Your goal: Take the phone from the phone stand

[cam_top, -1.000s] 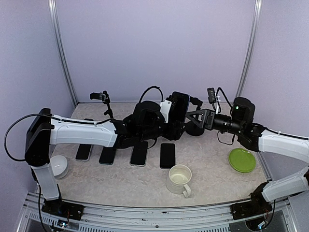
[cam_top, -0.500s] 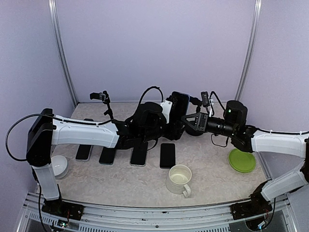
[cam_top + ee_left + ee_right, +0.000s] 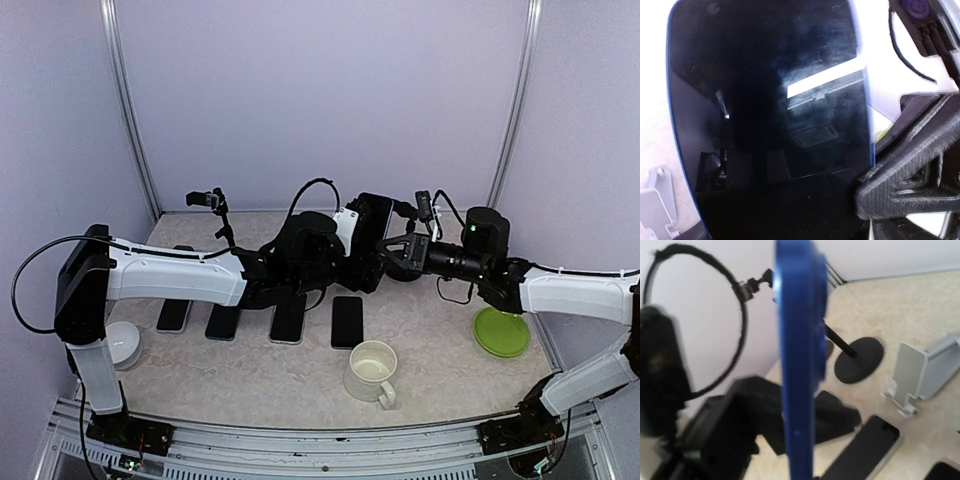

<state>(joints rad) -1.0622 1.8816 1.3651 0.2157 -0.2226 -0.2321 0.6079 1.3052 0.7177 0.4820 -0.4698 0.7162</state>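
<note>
The phone (image 3: 376, 215) is upright in the air at the middle back, off the surface (image 3: 440, 340). The grey phone stand (image 3: 920, 372) sits with nothing on it, so the removal itself looks done and the step in hand reads as a pass between arms. The right pincer (image 3: 392, 247) is clamped tight on the phone's thin side, the blue rim running through the centre of its wrist view. The left pincer (image 3: 360, 262) is close against the phone, but its jaws are spread, not gripping, and dark glass fills its camera. To do this well, the right should squeeze firmly and hold position until the left is plainly clear. The left should then back straight off without dragging across the screen. A narrow bite on a slick edge is probably easy to twist loose. The path away should avoid the stand and the other phones (image 3: 288, 318) lying flat. The mug (image 3: 372, 370) near the front looks empty, the green plate (image 3: 501, 331) is bare, and the inside of the white bowl (image 3: 122, 343), partly behind the left arm, cannot be made out.
</note>
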